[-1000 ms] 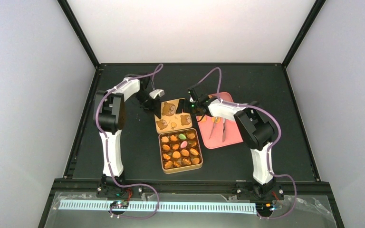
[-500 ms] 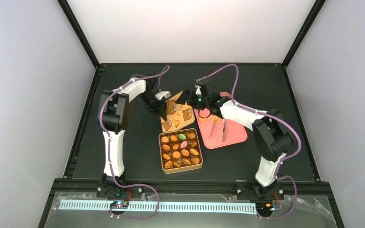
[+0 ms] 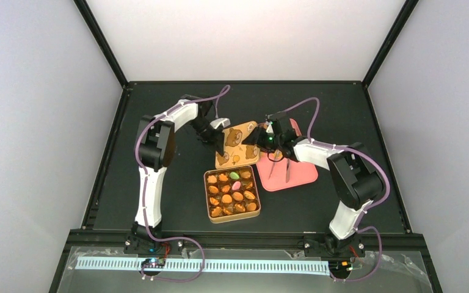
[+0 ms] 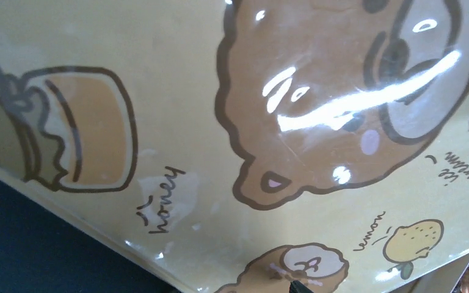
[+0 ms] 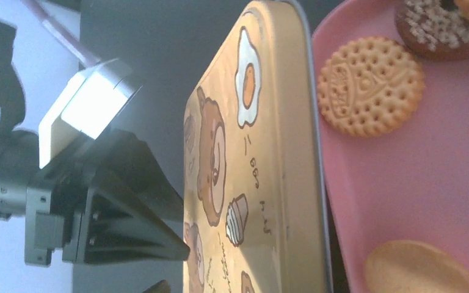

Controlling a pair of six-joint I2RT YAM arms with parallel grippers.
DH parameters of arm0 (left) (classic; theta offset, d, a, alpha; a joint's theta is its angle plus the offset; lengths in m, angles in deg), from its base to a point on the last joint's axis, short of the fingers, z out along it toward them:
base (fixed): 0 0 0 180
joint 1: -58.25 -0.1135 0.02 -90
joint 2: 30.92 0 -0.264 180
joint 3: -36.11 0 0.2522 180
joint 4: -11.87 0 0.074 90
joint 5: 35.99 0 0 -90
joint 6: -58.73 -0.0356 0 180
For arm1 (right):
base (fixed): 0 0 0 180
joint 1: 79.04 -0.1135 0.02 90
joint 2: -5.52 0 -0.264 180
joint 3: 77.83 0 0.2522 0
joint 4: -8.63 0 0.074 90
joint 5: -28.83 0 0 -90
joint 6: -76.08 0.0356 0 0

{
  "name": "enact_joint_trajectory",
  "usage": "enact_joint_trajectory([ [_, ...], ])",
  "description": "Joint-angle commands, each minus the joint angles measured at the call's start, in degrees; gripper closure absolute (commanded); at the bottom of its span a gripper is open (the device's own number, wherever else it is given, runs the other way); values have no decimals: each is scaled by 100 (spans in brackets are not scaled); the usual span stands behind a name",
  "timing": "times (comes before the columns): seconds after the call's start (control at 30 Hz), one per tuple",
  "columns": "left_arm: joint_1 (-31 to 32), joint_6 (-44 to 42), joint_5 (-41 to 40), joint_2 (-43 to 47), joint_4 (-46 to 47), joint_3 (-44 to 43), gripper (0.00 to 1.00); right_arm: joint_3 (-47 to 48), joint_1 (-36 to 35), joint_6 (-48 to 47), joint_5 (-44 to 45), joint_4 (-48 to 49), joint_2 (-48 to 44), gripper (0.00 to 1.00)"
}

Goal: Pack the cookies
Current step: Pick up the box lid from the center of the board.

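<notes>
Several cookies [image 3: 232, 194], mostly orange with one green and one pink, fill the brown compartmented tin [image 3: 209, 196] at the table's middle. Behind the tin, its yellow bear-printed lid [image 3: 239, 144] is raised and tilted. My left gripper [image 3: 220, 137] is shut on the lid's left edge, and the lid [image 4: 220, 152] fills the left wrist view. My right gripper [image 3: 258, 139] is at the lid's right edge; its jaw state does not show. In the right wrist view the lid [image 5: 269, 171] stands edge-on, with the left gripper's black finger [image 5: 134, 235] against its face.
A pink tray [image 3: 300, 175] lies to the right of the tin, with metal tongs [image 3: 283, 166] on it. On the tray [image 5: 415, 177] lie a round dotted biscuit [image 5: 369, 85], a dark sprinkled one [image 5: 436, 27] and a golden one [image 5: 421, 268].
Both grippers have moved to the right, and the lid went with them. The right arm has folded more at the elbow and its jaws have narrowed.
</notes>
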Motion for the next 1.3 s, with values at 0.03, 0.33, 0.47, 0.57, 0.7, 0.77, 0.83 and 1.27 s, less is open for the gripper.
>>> enact_joint_trajectory([
  [0.03,97,-108,-121,-255,165,9,56,-41,44,220,-270,571,-374,60],
  [0.33,12,-329,-224,126,-7,-52,55,8,58,197,-272,549,-435,90],
  [0.47,-175,-484,-313,490,-198,-111,50,43,139,172,-319,561,-487,99],
  [0.57,-431,-631,-373,801,-424,-201,44,37,280,150,-460,586,-650,99],
  [0.7,-814,-861,-458,1255,-704,-189,38,51,459,16,-737,395,-1040,98],
  [0.77,-984,-975,-483,1486,-776,-41,34,12,515,-74,-837,218,-1289,98],
  [0.83,-1131,-1116,-447,1765,-822,218,32,-107,532,-124,-993,98,-1553,98],
  [1.27,-1339,-1859,92,2914,-449,2145,36,-2524,543,970,-2599,1210,-3459,98],
])
